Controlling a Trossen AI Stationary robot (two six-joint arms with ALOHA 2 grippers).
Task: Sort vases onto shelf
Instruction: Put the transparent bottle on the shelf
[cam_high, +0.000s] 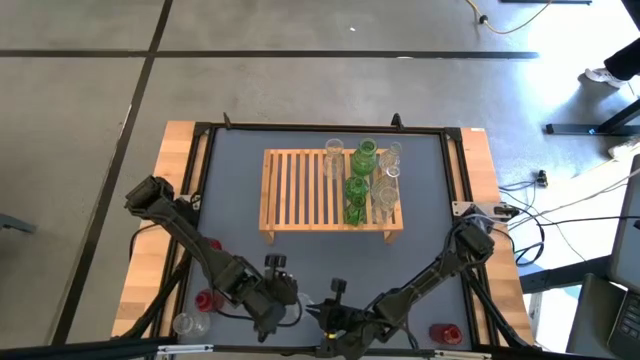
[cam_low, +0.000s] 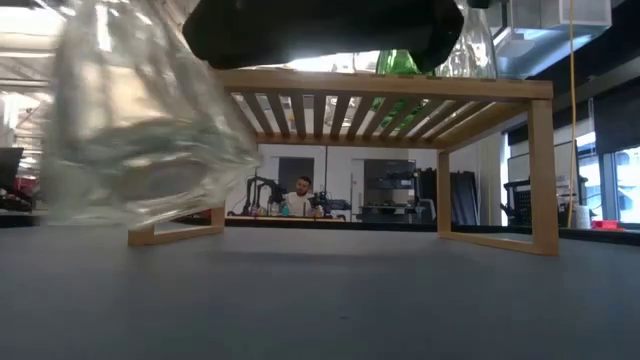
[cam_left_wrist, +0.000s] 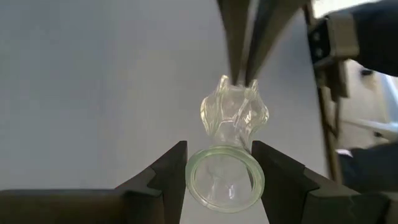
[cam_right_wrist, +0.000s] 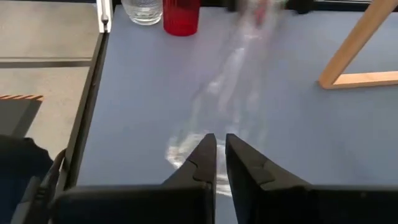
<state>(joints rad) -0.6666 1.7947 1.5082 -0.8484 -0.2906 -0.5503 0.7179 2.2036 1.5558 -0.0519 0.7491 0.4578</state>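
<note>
1. Nearest, at the table's front edge, a clear glass vase (cam_left_wrist: 228, 146) lies sideways between both grippers. The left gripper (cam_left_wrist: 219, 171) has its fingers partly apart and clamped on either side of the vase's round base. The right gripper (cam_left_wrist: 244, 78) comes in from the opposite end with its fingers nearly together, pinching the ruffled rim.

2. Risk, as a judgement: two arms grip one small, smooth glass piece. If they pull or twist against each other, the thin rim could chip or the vase could slip free and roll. A release by one side before the other is secure would likely drop it onto the grey table (cam_high: 240, 200).

3. Just to the left, a red vase (cam_high: 204, 300) and another clear vase (cam_high: 183, 324) stand waiting. A second red vase (cam_high: 444, 333) stands at the front right.

4. Farther back, mid-table, is the wooden shelf (cam_high: 300, 190). Green vases (cam_high: 358, 185) and clear vases (cam_high: 386, 180) crowd its right end; the left part is bare slats.

5. Beyond the table, a person sits in the room behind.
</note>
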